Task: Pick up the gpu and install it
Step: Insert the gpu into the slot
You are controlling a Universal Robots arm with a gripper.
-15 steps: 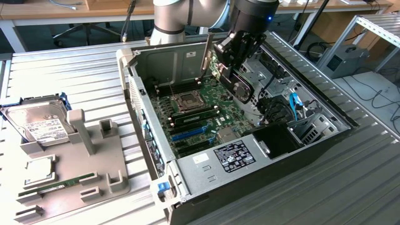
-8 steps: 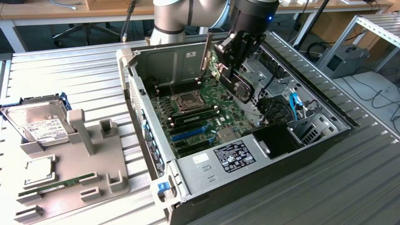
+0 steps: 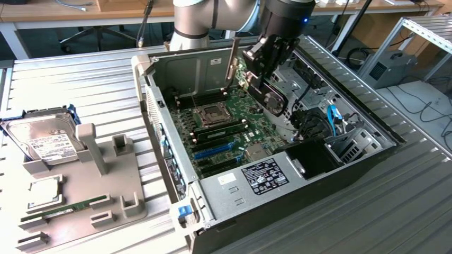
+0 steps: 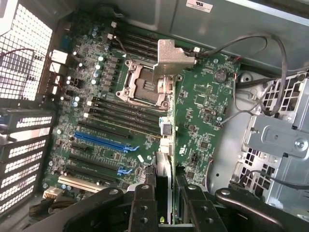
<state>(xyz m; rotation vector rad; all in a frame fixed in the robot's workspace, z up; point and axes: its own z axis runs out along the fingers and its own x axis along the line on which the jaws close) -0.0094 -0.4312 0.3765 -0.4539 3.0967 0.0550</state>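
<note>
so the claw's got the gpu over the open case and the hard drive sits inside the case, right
No: the hard drive sits outside the case, in the grey holder at the exterior view's left. The claw does hold the gpu over the open case. The exterior view shows it.

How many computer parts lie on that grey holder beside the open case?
3. A silver hard drive at its far end, a square processor chip in the middle, and a green memory stick nearest the camera. The holder runs off-frame, so more may be hidden.

gpu (image 3: 276,100): 1 | hard drive (image 3: 44,142): 1 | memory stick (image 3: 67,208): 1 | processor chip (image 3: 44,191): 1 | computer case (image 3: 177,69): 1
</note>
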